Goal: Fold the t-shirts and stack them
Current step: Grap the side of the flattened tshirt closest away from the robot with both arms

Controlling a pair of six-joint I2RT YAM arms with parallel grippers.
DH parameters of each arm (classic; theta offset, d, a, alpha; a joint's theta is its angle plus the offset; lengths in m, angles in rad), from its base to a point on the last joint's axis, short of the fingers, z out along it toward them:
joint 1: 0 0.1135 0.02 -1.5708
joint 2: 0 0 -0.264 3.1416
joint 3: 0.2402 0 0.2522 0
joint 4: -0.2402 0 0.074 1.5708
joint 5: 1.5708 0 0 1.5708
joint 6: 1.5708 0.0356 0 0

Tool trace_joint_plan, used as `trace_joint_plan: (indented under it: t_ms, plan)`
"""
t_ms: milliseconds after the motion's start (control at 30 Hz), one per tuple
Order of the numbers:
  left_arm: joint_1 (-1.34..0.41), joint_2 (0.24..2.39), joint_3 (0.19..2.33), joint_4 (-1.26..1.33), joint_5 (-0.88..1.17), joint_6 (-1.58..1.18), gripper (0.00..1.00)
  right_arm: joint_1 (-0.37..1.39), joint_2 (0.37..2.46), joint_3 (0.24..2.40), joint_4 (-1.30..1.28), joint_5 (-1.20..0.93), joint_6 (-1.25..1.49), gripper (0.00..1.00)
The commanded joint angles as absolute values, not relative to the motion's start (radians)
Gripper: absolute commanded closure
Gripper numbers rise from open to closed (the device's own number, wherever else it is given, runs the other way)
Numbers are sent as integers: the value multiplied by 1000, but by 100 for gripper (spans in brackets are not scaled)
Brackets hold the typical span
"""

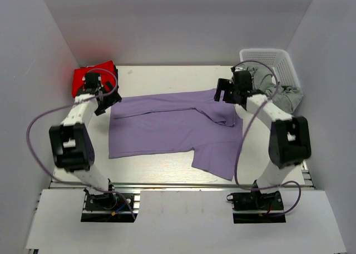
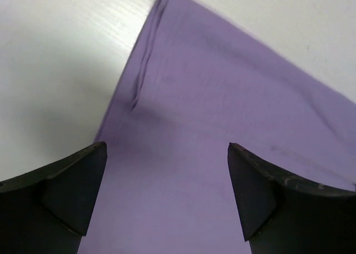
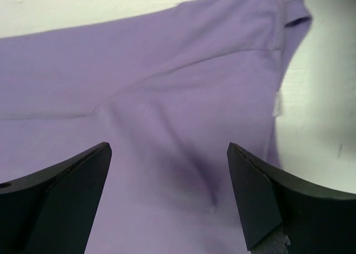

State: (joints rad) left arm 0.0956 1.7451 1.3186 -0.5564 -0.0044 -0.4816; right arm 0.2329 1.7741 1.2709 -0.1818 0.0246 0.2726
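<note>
Lavender t-shirt (image 1: 167, 129) is spread flat in the middle of the table (image 1: 156, 168), with one sleeve pointing at the near edge. Left gripper (image 2: 167, 154) is over its left edge, jaws apart and empty. Right gripper (image 3: 167, 154) is over its far right part, also apart. Red t-shirt (image 1: 89, 73) is folded in the far left corner. White basket (image 1: 267, 56) sits far right, holding grey cloth (image 1: 286, 95).

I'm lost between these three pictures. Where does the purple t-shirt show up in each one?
Top external: the purple t-shirt lies spread across the middle of the table.
Left wrist: it fills the centre and right, with one edge running diagonally.
Right wrist: it covers nearly the whole picture.
Shared landmark: the pale table bordering the shirt's edge.
</note>
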Motion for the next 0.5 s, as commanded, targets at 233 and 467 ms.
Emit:
trace_joint_plan:
  t_ms: [233,467]
  plan:
    - [98,1318,866,-690,-100,-640,1,284,1323,858,-12,52,409,10]
    - [98,1174,637,-784,-169,-756,1,278,1207,763,14,67,440,10]
